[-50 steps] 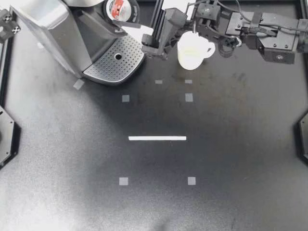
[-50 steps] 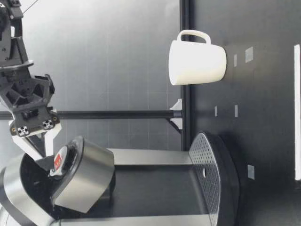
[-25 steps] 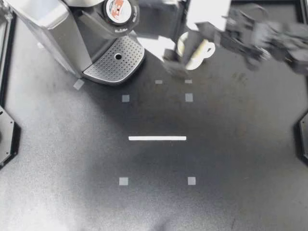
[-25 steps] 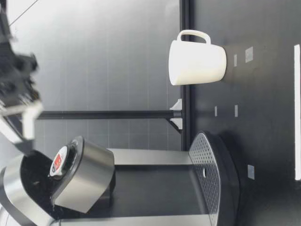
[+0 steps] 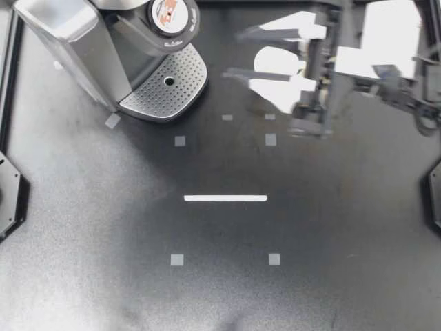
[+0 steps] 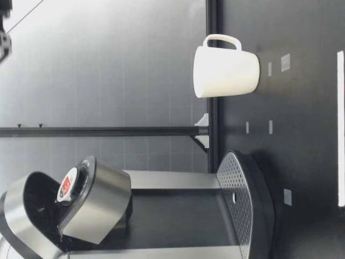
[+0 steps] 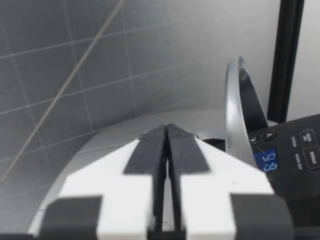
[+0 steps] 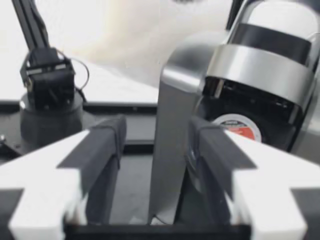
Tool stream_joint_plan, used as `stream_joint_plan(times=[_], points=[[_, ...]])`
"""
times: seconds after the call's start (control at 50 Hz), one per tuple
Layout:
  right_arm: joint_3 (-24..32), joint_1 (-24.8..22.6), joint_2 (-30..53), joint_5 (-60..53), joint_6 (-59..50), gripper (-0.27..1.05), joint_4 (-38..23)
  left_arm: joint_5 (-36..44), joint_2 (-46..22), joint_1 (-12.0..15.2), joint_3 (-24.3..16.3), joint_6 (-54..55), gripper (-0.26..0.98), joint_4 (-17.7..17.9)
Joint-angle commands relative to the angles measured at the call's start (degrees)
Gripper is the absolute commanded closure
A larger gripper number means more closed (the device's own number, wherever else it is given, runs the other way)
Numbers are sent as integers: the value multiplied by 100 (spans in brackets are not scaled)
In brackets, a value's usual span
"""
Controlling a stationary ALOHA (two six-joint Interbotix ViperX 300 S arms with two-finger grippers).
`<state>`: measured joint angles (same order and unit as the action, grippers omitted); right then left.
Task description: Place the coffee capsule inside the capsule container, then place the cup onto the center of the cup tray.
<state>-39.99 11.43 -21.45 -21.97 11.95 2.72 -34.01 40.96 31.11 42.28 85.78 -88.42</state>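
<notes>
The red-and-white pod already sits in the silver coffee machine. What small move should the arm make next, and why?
Probably my left gripper, shut and empty, should move to the coffee machine's open lid to shut it. The red-and-white coffee capsule sits in the silver coffee machine, while the mug stands beside the perforated metal cup tray, not on it.

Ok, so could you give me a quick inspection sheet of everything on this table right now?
Surface: black table, white tape line, small grey squares.
Job's things: capsule sits in the open machine; cup upright beside it, not on the tray.
Clutter: nothing seen.
Grippers: right gripper open, above the cup; left gripper shut, empty, above the machine.
Cables: cable loop on the right arm.
Surroundings: grey gridded wall, black rail.
</notes>
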Motion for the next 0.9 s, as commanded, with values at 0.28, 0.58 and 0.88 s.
stream_joint_plan(times=[0.28,0.58,0.88], points=[[-9,-26,-299,-167,-44,22,-9,536,-193,35,-193,18,67,281],[-18,-26,-272,-176,-44,22,-18,2039,-272,35,-264,53,67,870],[-18,-26,-220,-193,-44,22,-18,3032,-360,-202,-290,79,67,1406]])
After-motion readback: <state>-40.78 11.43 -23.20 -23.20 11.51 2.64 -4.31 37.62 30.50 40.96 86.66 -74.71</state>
